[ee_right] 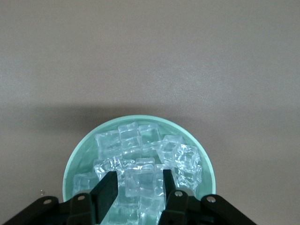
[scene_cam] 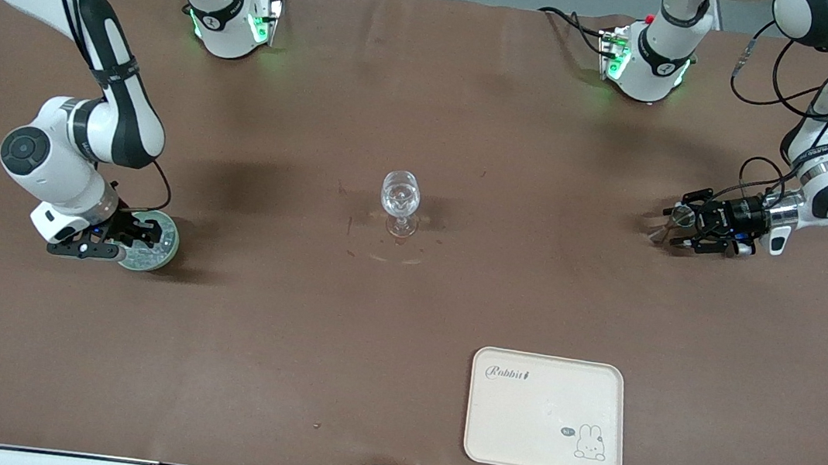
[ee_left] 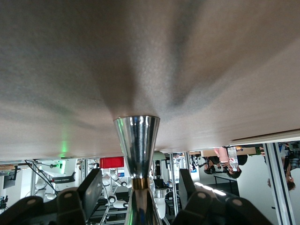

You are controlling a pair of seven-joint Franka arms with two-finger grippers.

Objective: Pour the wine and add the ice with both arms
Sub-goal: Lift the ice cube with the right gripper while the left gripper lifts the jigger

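Note:
The silvery hourglass jigger (scene_cam: 683,216) stands on the table toward the left arm's end. My left gripper (scene_cam: 675,231) lies level around it. In the left wrist view the jigger (ee_left: 137,140) stands between the fingers (ee_left: 93,187), with gaps on both sides; this gripper (ee_left: 140,190) is open. The pale-green dish (scene_cam: 165,239) of ice sits toward the right arm's end. My right gripper (scene_cam: 136,238) is down in it. In the right wrist view the dish (ee_right: 75,161) holds a heap of clear cubes (ee_right: 180,157). This gripper (ee_right: 139,183) is open, straddling one cube (ee_right: 143,174) with slim gaps.
A clear stemmed wine glass (scene_cam: 399,201) stands upright mid-table between the two grippers. A cream rabbit-printed tray (scene_cam: 546,413) lies nearer to the front camera than the glass, toward the left arm's end. Brown cloth covers the table.

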